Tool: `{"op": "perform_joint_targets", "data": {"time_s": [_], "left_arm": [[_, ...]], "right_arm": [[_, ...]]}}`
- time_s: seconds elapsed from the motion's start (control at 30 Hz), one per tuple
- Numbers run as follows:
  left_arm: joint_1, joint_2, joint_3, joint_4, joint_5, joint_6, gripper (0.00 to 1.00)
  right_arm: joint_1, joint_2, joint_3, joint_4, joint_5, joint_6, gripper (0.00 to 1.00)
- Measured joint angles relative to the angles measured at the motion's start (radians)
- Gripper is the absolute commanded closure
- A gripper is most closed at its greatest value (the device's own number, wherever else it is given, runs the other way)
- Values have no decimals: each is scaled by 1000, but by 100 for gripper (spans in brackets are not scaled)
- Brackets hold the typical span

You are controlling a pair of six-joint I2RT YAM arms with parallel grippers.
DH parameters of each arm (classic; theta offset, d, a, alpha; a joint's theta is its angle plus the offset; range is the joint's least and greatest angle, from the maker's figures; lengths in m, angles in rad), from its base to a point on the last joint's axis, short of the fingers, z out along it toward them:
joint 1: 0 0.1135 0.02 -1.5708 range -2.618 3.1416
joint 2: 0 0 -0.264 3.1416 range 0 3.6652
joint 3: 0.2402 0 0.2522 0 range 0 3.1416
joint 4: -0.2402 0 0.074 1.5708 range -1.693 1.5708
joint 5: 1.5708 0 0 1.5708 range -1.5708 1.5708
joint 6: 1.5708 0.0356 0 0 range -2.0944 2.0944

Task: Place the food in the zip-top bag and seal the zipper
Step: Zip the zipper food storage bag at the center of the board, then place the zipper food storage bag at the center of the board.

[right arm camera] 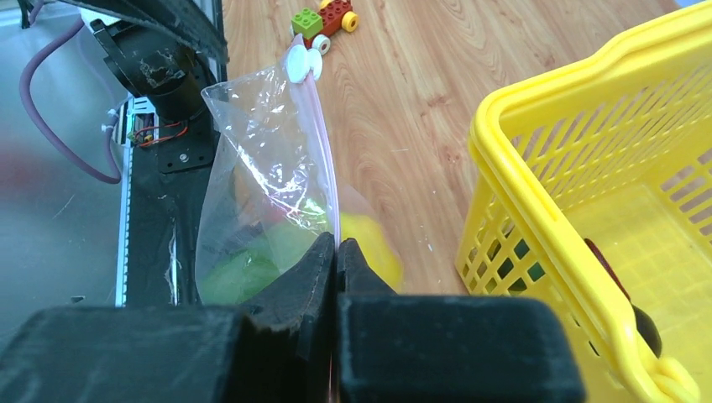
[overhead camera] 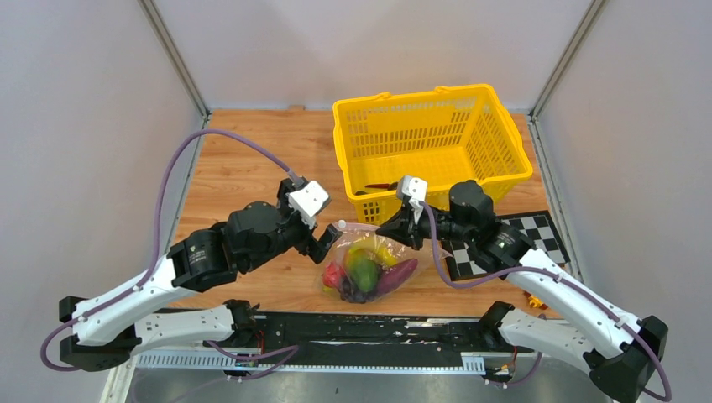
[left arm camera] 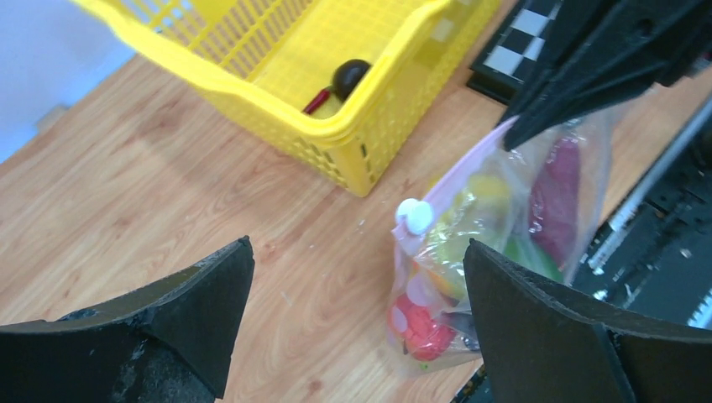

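The zip-top bag [overhead camera: 369, 264] lies near the table's front edge, with the food inside: a red piece [left arm camera: 420, 332], green [overhead camera: 364, 270], purple [overhead camera: 398, 275] and yellow [left arm camera: 470, 201] pieces. My right gripper [overhead camera: 388, 228] is shut on the pink zipper [right arm camera: 315, 126] near its middle and holds the mouth up. The white tab [left arm camera: 414, 216] sits at the zipper's left end. My left gripper [overhead camera: 323, 239] is open and empty, just left of the tab and apart from the bag; in the left wrist view [left arm camera: 357, 245] the bag shows by its right finger.
A yellow mesh basket [overhead camera: 432, 138] stands right behind the bag, with a dark object [left arm camera: 348, 77] in it. A checkerboard [overhead camera: 537, 239] lies under the right arm. A small toy car of blocks [right arm camera: 323, 18] sits on the wood beyond the tab. A black rail [overhead camera: 361, 327] runs along the front edge.
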State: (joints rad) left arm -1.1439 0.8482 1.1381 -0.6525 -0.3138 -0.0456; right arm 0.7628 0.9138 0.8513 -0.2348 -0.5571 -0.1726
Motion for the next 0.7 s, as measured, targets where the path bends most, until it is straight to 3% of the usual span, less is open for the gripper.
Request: {"op": "perform_joint_targets", "data": {"time_s": [0.43,0.7], "left_arm": [[77,-161,-46,-30,-348,-151,0],[396,-187,-75,-112,-279,-220,0]], "right_arm": [[35,154,148,-15,-122,82,100],[136,356,401,-66,-51,85,100]]}}
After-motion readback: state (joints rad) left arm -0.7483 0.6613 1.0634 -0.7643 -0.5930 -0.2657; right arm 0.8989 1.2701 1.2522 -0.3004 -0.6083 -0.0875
